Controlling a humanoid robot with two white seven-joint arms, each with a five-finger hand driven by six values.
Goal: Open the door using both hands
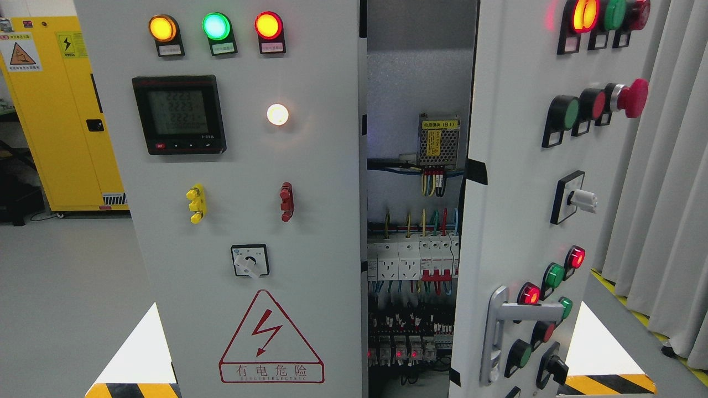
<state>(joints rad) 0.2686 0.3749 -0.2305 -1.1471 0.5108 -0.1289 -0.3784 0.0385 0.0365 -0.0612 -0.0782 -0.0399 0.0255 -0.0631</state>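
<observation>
Cabinet (310, 166) front and centre, grey, both doors (249, 221) swung outward and a gap between them. Left door turned a little to the left; right door (520, 221) angled out toward the right, its face seen obliquely. Silver handle (500, 331) low on the right door, near its inner edge, lever pointing right. No robot hand or arm anywhere in view, so finger state impossible to tell.

On the left door: three lit lamps (215, 26) in a row along the top, amber, green, red. Below them a black meter (178, 114) with a dim digit display, and a glowing white lamp (277, 114) to its right. Lower, a yellow terminal (195, 203) and a red terminal (286, 202) side by side, well apart. Under those a rotary switch (250, 261), then a red triangular warning sign (271, 338) with a lightning bolt.

On the right door: lamps and buttons in red and green, a red mushroom button (630, 98) near the top, a white selector knob (582, 198) at mid-height.

Inside the gap: a small power supply (438, 141) with a yellow label high up, coloured wires below it, a row of white breakers (412, 260), then darker relays (398, 342) with small red lights.

Yellow cabinet (61, 110) behind at far left; grey curtain (675, 166) at far right; hazard stripes (608, 384) on the floor at both lower corners.
</observation>
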